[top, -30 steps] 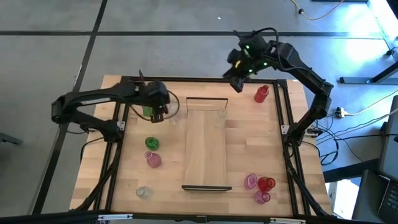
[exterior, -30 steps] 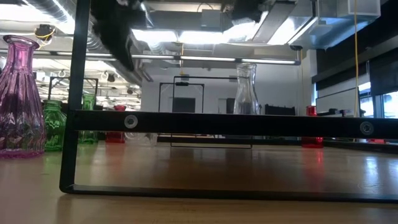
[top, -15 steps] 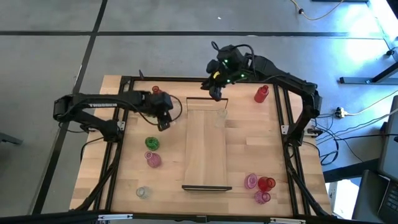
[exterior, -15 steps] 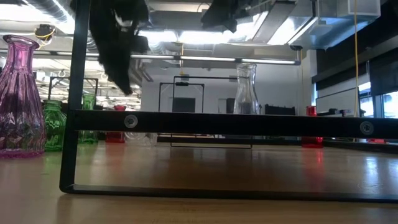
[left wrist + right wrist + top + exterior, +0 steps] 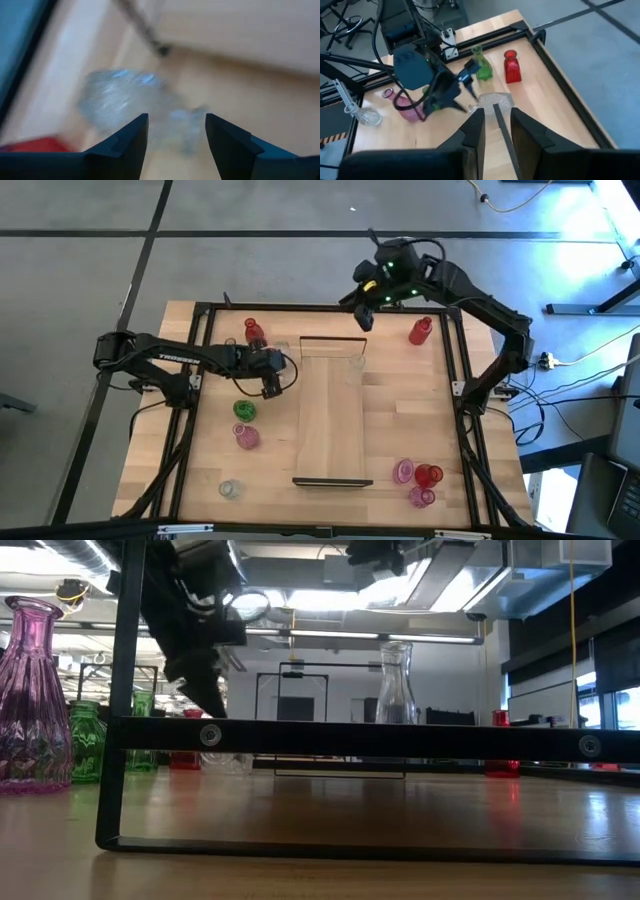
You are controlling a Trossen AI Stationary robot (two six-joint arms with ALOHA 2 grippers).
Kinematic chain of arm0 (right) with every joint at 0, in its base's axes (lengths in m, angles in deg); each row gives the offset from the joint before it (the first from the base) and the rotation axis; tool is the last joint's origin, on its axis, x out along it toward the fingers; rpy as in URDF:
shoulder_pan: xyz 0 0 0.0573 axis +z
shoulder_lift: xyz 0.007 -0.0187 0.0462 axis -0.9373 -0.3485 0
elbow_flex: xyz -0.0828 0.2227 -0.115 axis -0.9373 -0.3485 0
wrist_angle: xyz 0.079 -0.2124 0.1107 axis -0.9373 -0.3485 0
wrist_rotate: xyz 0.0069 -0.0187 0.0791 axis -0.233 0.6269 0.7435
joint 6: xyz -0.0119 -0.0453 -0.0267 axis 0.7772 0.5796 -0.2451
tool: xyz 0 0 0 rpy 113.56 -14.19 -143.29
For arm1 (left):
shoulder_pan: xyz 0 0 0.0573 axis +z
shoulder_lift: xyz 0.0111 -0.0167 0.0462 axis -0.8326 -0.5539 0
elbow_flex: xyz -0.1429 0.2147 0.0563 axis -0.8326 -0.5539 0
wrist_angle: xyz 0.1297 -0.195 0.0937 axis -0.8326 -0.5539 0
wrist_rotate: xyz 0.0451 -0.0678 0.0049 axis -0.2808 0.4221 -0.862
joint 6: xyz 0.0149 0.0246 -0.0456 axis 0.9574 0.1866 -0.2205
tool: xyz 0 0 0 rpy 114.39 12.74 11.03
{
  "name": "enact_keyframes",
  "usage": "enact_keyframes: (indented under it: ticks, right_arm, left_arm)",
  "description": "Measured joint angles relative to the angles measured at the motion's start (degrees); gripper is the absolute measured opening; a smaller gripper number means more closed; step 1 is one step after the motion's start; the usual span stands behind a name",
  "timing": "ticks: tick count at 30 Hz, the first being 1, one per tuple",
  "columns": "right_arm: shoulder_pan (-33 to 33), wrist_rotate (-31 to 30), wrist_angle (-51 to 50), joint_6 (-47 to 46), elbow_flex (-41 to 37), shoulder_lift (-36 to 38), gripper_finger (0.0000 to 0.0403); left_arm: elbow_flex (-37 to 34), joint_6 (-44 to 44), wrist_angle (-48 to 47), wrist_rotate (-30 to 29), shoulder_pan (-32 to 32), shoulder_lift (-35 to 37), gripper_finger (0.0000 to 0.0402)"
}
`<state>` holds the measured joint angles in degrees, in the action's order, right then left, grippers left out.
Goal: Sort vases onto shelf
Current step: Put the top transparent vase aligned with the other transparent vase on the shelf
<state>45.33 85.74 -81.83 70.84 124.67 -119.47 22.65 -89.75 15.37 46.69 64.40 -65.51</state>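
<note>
On the worktop (image 5: 400, 430) the shelf (image 5: 331, 420) lies in the middle with a clear vase (image 5: 353, 364) at its far end, and the other vases stand on both sides. Your left end effector (image 5: 270, 385), fingers apart and empty, hangs over a small clear vase (image 5: 120, 95) beside the shelf. It is probably light, slippery and fragile glass, so take it at the body with soft pressure; the right end effector (image 5: 362, 315) waits above the far end, narrowly apart and empty.

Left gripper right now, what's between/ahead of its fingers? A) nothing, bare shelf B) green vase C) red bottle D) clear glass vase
D: in the left wrist view the open left gripper has a clear glass vase just ahead of its fingers, on the table beside the shelf end; nothing is gripped yet.
</note>
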Motion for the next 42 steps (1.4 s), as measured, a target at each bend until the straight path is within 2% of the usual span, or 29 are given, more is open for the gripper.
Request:
enact_keyframes:
  ticks: [3, 8, 14, 16, 20, 28, 38, 42]
  right_arm:
    - [-0.24, -0.32, -0.65, 0.22, 0.02, 0.88, 0.0076]
    - [-0.24, -1.33, -1.89, 1.84, 0.02, 1.60, 0.0076]
    - [-0.21, -1.20, -3.78, 2.66, 0.02, 1.62, 0.0076]
    - [-0.21, -1.22, -4.49, 3.04, 0.02, 1.62, 0.0076]
    - [-0.21, -1.20, -5.91, 3.11, 0.02, 1.60, 0.0076]
    - [-0.21, -1.18, -8.55, 3.15, 0.02, 1.60, 0.0076]
    - [-0.21, -1.18, -8.49, 3.14, 0.02, 1.57, 0.0076]
    - [-0.21, -1.18, -8.49, 3.02, 0.02, 1.57, 0.0076]
  left_arm:
    - [0.01, 0.15, -0.06, 3.12, -0.18, -0.22, 0.0191]
    - [0.07, 2.25, 0.29, -0.92, -1.17, -1.43, 0.0191]
    - [0.07, 3.94, -0.79, -1.56, -2.77, -4.54, 0.0191]
    - [0.05, 3.87, -0.85, -3.36, -3.51, -6.50, 0.0191]
    - [0.09, 3.54, -1.97, -10.68, -5.20, -9.84, 0.0191]
    - [0.15, -1.09, -0.36, -18.75, -5.89, -10.90, 0.0191]
    - [0.18, -0.66, -0.44, -22.46, -6.10, -10.17, 0.0191]
    - [2.87, -0.64, -6.72, -23.82, -6.90, -9.76, 0.0191]
